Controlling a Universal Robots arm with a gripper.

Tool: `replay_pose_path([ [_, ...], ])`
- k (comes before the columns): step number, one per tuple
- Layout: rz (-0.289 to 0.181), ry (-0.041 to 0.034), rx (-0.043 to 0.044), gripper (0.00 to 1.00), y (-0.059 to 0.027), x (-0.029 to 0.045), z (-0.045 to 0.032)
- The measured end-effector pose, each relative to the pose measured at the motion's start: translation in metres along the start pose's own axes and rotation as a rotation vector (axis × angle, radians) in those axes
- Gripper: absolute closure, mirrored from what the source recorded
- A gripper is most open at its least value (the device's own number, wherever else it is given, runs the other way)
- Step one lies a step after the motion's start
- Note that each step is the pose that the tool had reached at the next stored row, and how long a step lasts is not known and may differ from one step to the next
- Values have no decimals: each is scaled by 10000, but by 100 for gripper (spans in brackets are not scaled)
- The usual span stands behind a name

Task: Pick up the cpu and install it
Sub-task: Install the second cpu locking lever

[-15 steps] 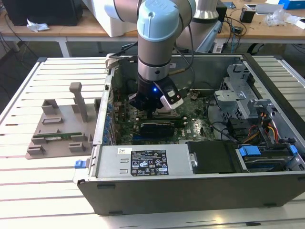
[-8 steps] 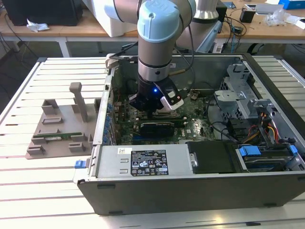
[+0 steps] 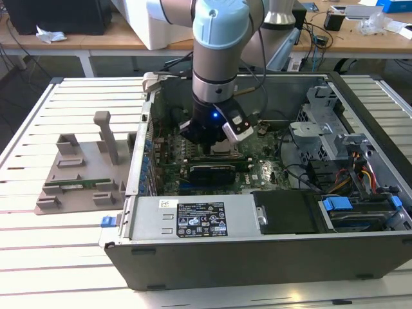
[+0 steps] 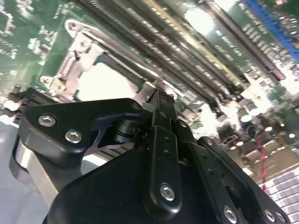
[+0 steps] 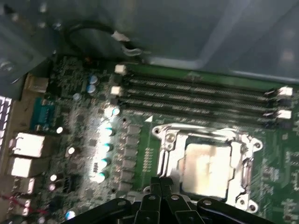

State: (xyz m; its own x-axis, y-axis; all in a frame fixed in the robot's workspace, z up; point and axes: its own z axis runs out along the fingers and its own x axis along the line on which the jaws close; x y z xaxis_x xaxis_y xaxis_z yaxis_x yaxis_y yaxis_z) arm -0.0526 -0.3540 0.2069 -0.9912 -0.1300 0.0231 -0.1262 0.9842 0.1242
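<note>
The cpu (image 5: 208, 168), a flat square chip with a pale shiny top, lies inside the metal frame of the socket (image 5: 163, 140) on the green motherboard; it also shows in the second wrist view as a bright square, the cpu (image 4: 110, 81). My gripper (image 5: 159, 184) hangs just above the board at the socket's edge, beside the chip. Its black fingers (image 4: 161, 109) meet at the tips, shut with nothing between them. In the exterior view the gripper (image 3: 209, 145) reaches down into the middle of the open computer case (image 3: 257, 257).
Several empty memory slots (image 5: 201, 95) run alongside the socket. A black card (image 3: 212, 170) stands in the board near the gripper. Drive cage and cables (image 3: 335, 148) fill the case's right side. A grey holder (image 3: 77, 174) with a green memory stick (image 3: 77, 185) sits left of the case.
</note>
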Motion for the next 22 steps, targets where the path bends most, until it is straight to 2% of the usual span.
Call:
replay_pose_path([
  [2, 2, 5, 57, 89, 27, -41, -9],
  [4, 9, 30, 229, 89, 63, -100, -12],
  [5, 12, 40, 287, 89, 71, -114, -13],
  [6, 18, 63, 412, 89, 90, -149, -11],
  [8, 26, 102, 554, 89, 114, -191, -9],
  [12, 45, 209, 848, 89, 159, -283, -5],
  [13, 50, 244, 951, 89, 176, -317, -4],
  [14, 56, 271, 1052, 89, 194, -351, -3],
  [16, 66, 299, 1198, 89, 252, -392, 4],
  [17, 69, 316, 1317, 89, 298, -413, 7],
  [18, 73, 323, 1377, 89, 324, -423, 5],
  [20, 76, 333, 1440, 89, 352, -430, -28],
  [22, 77, 338, 1489, 89, 390, -430, -187],
])
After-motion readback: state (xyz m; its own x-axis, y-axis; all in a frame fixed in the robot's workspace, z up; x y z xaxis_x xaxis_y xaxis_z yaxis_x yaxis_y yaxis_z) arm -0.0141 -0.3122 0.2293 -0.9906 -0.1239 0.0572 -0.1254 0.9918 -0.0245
